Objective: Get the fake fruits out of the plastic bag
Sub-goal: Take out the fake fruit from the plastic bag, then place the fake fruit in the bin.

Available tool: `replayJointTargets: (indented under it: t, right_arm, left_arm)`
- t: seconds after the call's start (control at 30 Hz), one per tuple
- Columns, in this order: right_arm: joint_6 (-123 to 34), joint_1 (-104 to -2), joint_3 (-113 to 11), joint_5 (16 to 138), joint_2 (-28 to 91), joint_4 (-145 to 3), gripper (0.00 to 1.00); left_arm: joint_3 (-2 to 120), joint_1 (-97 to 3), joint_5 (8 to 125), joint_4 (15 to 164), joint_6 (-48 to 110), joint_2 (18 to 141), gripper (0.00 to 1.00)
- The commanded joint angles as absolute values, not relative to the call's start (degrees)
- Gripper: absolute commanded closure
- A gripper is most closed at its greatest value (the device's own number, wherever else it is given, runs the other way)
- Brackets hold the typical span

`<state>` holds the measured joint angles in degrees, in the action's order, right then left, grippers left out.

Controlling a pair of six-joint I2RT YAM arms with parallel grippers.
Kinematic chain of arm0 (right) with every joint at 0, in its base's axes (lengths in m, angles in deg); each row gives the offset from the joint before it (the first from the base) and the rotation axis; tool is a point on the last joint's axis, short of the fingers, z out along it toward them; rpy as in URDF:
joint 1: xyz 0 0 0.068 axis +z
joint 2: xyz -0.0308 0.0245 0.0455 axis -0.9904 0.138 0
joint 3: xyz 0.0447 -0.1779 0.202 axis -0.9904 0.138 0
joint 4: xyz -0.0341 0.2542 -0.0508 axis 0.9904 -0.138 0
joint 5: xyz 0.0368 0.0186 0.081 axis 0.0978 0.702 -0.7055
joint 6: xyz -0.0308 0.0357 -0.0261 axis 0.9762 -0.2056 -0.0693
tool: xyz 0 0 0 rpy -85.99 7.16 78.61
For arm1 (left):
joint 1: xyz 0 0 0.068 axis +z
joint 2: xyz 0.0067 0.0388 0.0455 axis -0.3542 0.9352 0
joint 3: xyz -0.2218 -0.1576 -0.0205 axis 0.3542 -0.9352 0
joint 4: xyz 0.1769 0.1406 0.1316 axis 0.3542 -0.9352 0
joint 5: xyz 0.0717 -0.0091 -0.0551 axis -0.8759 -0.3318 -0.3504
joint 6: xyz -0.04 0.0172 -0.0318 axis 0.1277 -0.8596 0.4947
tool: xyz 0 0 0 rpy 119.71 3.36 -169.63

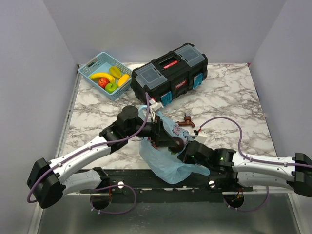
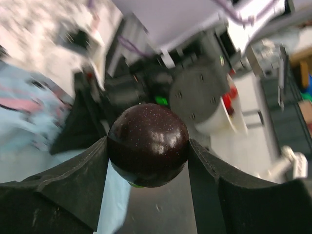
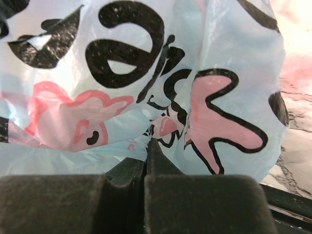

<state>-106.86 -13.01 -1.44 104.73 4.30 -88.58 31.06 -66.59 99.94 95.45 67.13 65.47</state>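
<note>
A dark maroon, glossy round fake fruit (image 2: 147, 141) sits clamped between the fingers of my left gripper (image 2: 147, 148), with a bit of green showing under it. In the top view this gripper (image 1: 175, 145) hovers over the light-blue plastic bag (image 1: 168, 165), which lies crumpled near the table's front edge. My right gripper (image 3: 149, 146) is shut on a fold of the plastic bag (image 3: 146, 73), whose pink and black cartoon prints fill that view. From above, the right gripper (image 1: 184, 155) meets the bag from the right side. What is inside the bag is hidden.
A light-blue lattice basket (image 1: 91, 67) at the back left holds a banana (image 1: 101, 76) and red, green and yellow fruits. A black toolbox (image 1: 170, 73) stands behind the bag. A small brown tap piece (image 1: 186, 120) lies on the marble right of the bag.
</note>
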Motion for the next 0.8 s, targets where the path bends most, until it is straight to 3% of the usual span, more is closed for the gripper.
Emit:
replayJointTargets:
  t: [0.0,0.17,0.33,0.43,0.53,0.6,0.7,0.77]
  right_arm:
    - [-106.91,-12.63,-3.86,109.07,4.44,-92.99,0.99]
    - [-107.14,-12.59,-3.41,108.68,4.59,-92.61,0.99]
    - [-107.34,-12.62,-2.8,107.59,4.01,-92.73,0.99]
    - [-107.45,-12.58,-2.71,107.63,2.8,-93.17,0.99]
    - [-107.87,-12.59,-2.39,107.92,1.33,-93.63,0.99]
    - [-108.02,-12.57,-1.95,108.1,0.21,-93.83,0.99]
    - [-108.47,-12.66,-1.81,108.49,-1.12,-95.43,0.99]
    - [-108.79,-12.64,-1.56,108.76,-2.25,-96.32,0.99]
  left_arm:
    - [28.4,-70.74,115.33,101.37,68.15,63.82,0.97]
    - [32.55,-72.87,118.23,103.96,66.76,60.53,0.98]
    - [44.51,-72.4,126.42,107.29,66.87,63.12,1.0]
    - [52.77,-68.37,123.45,101.03,62.85,64.39,1.0]
    - [58.85,-62.13,109.03,90.27,55.68,63.61,1.0]
    - [62.36,-60.09,90.82,78.65,47.82,62.43,1.0]
    - [62.93,-58.74,50.53,68.38,44.26,60.39,1.0]
    - [58.23,-54.78,37.41,69.7,45.62,58.32,1.0]
